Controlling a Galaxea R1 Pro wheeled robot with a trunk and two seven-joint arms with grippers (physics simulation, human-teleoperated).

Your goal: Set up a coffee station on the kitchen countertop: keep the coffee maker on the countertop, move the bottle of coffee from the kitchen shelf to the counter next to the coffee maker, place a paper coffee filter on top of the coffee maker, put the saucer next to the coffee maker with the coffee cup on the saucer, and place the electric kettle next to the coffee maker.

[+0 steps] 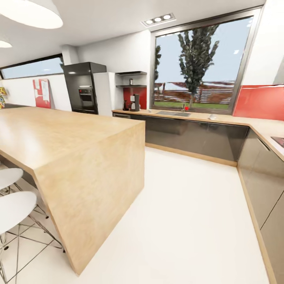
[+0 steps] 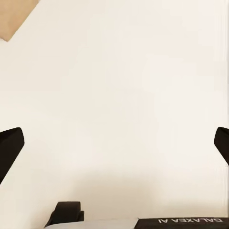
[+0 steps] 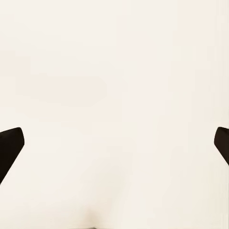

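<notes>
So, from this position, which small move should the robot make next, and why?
Probably drive forward across the white floor toward the tall dark grey coffee maker on the long beige wood-grain countertop. It stands far off, and both claws, left and right, are open and empty.

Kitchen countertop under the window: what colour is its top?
Light beige wood-grain, over grey fronts; the kitchen countertop shows best in the head view.

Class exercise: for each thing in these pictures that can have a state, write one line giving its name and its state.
coffee maker: upright on the kitchen countertop, far off by the red wall.
left gripper: open, holding nothing, over pale floor.
right gripper: open, holding nothing, over pale floor.
ceiling spotlights: lit.
</notes>
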